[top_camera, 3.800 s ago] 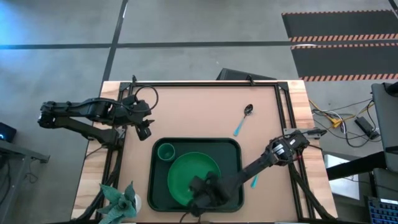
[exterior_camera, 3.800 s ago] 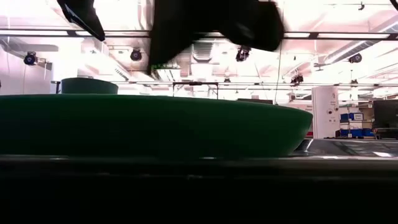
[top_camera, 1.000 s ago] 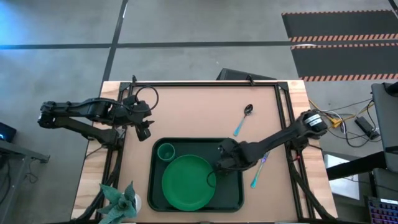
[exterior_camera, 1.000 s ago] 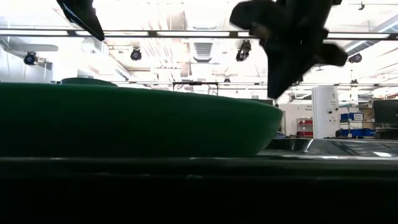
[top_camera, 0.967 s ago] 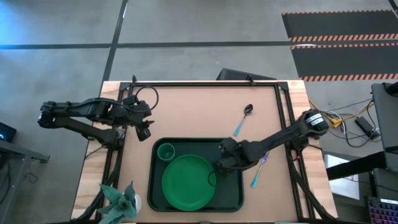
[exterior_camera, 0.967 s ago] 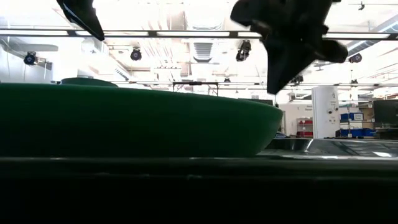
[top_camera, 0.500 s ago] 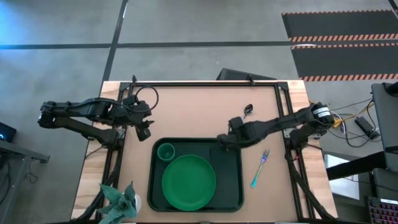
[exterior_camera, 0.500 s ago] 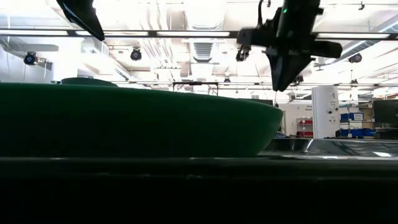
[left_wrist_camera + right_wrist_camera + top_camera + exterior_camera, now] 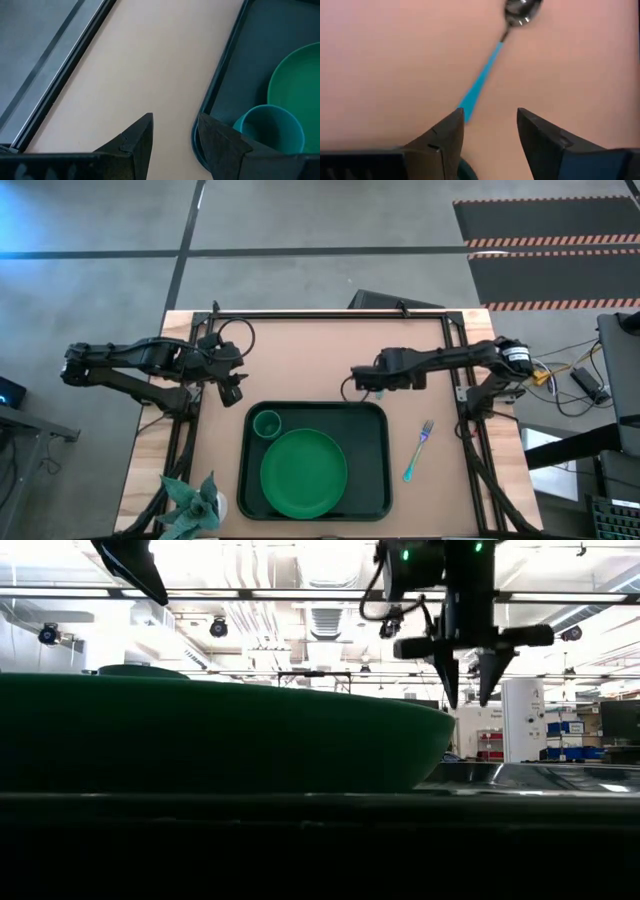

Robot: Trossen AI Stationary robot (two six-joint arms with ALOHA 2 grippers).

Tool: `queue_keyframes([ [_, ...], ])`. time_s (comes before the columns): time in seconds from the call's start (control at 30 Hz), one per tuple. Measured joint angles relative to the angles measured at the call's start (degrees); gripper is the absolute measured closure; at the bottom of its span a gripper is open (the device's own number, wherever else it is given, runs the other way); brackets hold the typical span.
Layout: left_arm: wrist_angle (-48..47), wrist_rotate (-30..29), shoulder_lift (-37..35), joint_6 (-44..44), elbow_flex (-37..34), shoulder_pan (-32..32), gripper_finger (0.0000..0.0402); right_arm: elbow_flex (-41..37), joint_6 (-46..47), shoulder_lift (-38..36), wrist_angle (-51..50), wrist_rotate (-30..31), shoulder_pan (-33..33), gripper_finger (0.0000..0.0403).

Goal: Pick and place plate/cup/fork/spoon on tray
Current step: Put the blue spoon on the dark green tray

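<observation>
Right tool [image 9: 487, 132] hangs open and empty over the spoon [image 9: 492, 57] handle, lined up to grab; plate [image 9: 303, 472] and cup [image 9: 266, 423] sit in tray [image 9: 372, 480].

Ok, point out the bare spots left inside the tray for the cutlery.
Inside the tray the free floor is the strip between the plate and the tray's right rim, plus the far band right of the cup. The left side is crowded: cup and plate sit close together there.
</observation>
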Motion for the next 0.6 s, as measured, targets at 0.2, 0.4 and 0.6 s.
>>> queue_keyframes([
  [0.2, 0.00, 0.02, 0.00, 0.00, 0.00, 0.02, 0.0261, -4.69, -0.79, 0.00, 2.10, -3.63, -6.28, 0.0227],
  [0.4, -0.01, 0.02, 0.00, 0.02, 0.00, 0.02, 0.0261, -8.27, -3.62, -0.37, 13.40, -3.85, -11.80, 0.0227],
  [0.6, -0.13, 0.02, 0.00, 0.33, 0.00, 0.02, 0.0261, -11.03, -3.01, -0.37, 16.46, -3.98, -13.63, 0.0227],
])
